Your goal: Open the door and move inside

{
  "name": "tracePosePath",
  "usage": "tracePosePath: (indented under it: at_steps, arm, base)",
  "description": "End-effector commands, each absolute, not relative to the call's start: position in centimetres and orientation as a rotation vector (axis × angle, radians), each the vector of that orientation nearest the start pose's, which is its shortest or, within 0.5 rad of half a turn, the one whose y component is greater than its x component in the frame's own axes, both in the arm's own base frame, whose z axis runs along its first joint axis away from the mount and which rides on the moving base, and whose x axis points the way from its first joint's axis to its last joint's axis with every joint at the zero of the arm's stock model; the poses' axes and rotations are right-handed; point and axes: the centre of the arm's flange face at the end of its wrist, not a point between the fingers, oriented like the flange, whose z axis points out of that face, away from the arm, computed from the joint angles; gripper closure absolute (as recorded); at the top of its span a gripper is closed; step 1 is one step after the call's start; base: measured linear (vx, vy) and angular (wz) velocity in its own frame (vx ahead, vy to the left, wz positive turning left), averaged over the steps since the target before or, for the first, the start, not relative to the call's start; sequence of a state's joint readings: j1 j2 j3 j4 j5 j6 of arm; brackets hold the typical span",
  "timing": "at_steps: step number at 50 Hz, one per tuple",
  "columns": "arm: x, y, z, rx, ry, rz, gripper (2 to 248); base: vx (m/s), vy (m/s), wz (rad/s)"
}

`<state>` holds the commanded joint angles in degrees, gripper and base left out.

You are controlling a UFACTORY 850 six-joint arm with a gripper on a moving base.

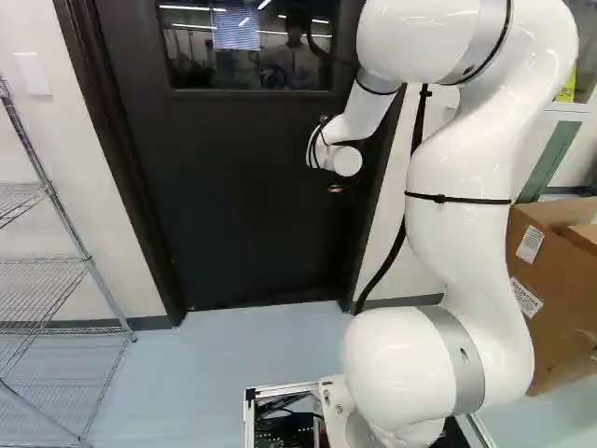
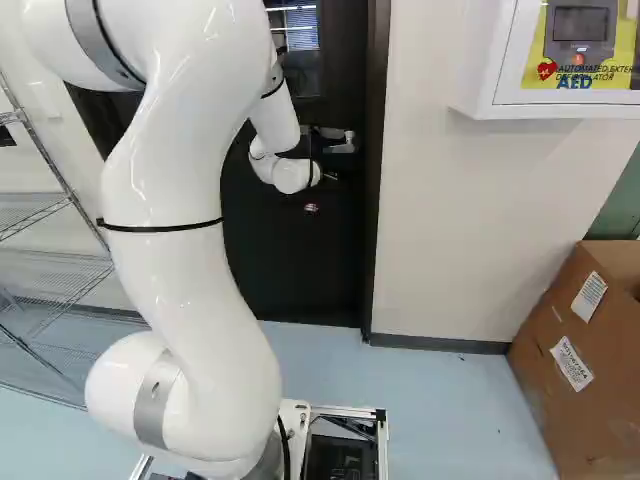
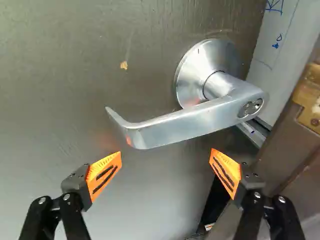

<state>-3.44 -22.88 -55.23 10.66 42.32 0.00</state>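
The door (image 1: 252, 187), upper middle of the left base view, looks ajar. The tool (image 3: 166, 151) stands wide, lever handle (image 3: 185, 125) just ahead, ungripped. Opening seems underway; next, push farther inward.

To the left of the claw (image 2: 319, 193), a pale wall (image 1: 65, 159) carries a white plate (image 1: 32, 73), with open metal wire shelving (image 1: 47, 266) positioned in front of it. To the right of the claw, a cream wall section (image 2: 440, 220) terminates in a dark baseboard (image 2: 440, 343); a white wall cabinet (image 2: 482, 75) with a yellow panel is located higher up, and a cardboard box (image 2: 540, 370) is located lower, near a green panel (image 2: 618, 200). The pale blue floor (image 1: 252, 345) extends below the claw.
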Motion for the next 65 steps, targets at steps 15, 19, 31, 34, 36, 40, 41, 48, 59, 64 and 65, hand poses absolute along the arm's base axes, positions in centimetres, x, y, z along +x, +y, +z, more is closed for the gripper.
tracePosePath:
  at_steps: [15, 19, 31, 34, 36, 40, 41, 48, 59, 64, 65]
  arm:
    - [62.1, -4.8, 41.6, -2.501, 0.372, -1.949, 3]
    - [62.8, -4.8, 41.4, -2.495, 0.378, -1.954, 3]
    - [65.2, -4.5, 41.1, -2.472, 0.417, -1.967, 3]
    - [65.7, -4.4, 41.0, -2.467, 0.429, -1.969, 3]
    - [66.1, -4.3, 40.9, -2.463, 0.435, -1.969, 3]
    - [66.8, -4.0, 40.8, -2.457, 0.440, -1.969, 3]
    - [66.9, -3.9, 40.7, -2.456, 0.439, -1.969, 3]
    - [66.9, -2.9, 40.7, -2.452, 0.425, -1.962, 3]
    - [65.1, -2.0, 41.0, -2.464, 0.398, -1.942, 3]
    - [64.3, -1.3, 41.2, -2.470, 0.350, -1.934, 3]
    - [64.2, -1.1, 41.2, -2.471, 0.337, -1.932, 3]
  base:
    - [0.000, 0.000, 0.000]
    - [0.000, 0.000, 0.000]
    - [0.000, 0.000, 0.000]
    - [0.000, 0.000, 0.000]
    - [0.000, 0.000, 0.000]
    - [0.000, 0.000, 0.000]
    - [0.000, 0.000, 0.000]
    - [0.000, 0.000, 0.000]
    - [0.000, 0.000, 0.000]
    - [0.000, 0.000, 0.000]
    - [0.000, 0.000, 0.000]
